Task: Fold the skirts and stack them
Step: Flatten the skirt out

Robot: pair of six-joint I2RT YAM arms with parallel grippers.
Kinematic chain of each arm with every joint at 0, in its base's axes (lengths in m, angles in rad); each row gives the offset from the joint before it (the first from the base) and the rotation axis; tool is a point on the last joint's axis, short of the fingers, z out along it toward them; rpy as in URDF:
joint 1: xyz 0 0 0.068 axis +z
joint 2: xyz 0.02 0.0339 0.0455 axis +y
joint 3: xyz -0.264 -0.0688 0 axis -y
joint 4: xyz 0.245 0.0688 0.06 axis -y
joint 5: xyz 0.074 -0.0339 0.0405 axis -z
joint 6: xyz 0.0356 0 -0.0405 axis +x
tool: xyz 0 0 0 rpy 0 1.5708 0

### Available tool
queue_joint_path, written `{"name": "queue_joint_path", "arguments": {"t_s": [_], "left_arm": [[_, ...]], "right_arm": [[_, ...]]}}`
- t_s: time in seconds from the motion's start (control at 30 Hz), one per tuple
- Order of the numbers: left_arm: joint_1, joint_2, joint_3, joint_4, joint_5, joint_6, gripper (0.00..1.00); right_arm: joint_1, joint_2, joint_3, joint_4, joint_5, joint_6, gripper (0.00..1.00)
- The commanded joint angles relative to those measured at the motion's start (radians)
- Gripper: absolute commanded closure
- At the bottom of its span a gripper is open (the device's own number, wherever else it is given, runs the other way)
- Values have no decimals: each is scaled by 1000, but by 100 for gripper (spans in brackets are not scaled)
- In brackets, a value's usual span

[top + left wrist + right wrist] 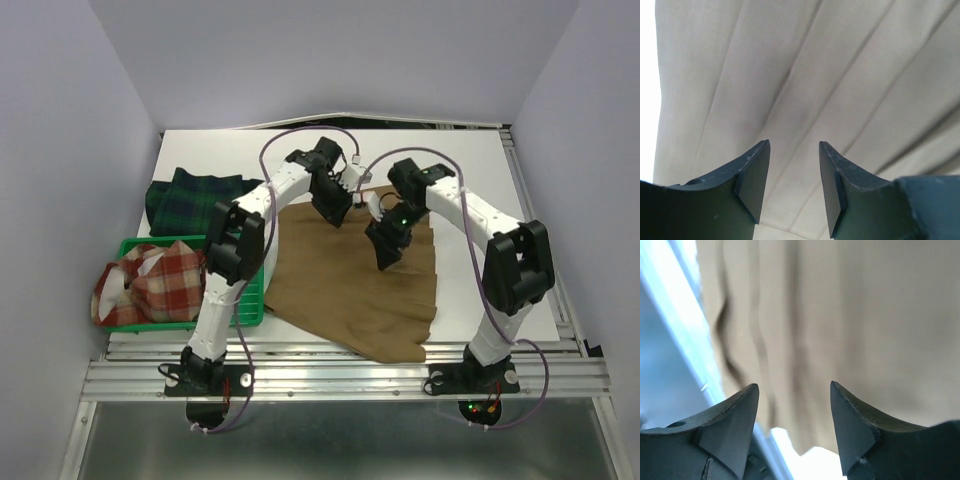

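Top external view puts the tan pleated skirt (350, 295) spread across the middle of the desk (470, 170). A shallow pinch could catch only one pleat, so the fold would drag crooked or the cloth would slip free. The left end effector (794, 144) and right end effector (794, 385) hang over its far part, jaws spread, nothing between them. Whether the tips touch the fabric I cannot tell.
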Motion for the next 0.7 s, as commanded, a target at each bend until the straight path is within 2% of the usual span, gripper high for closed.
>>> {"name": "queue_joint_path", "arguments": {"t_s": [0.0, 0.17, 0.33, 0.5, 0.67], "left_arm": [[12, -163, -90, 29, 5, -3, 44], [38, -189, -182, 63, 2, -40, 44], [47, -250, -345, 144, -26, -14, 45], [43, -266, -461, 140, -3, 70, 45], [3, -284, -569, 143, 22, 104, 47]], "right_arm": [[-103, 0, 141, 79, 66, 36, 36], [-112, 163, 233, 124, 161, 58, 40], [-112, 228, 185, 219, 187, 71, 41], [-112, 225, 14, 276, 238, 7, 43], [-99, 139, -177, 218, 214, -122, 45]]}}
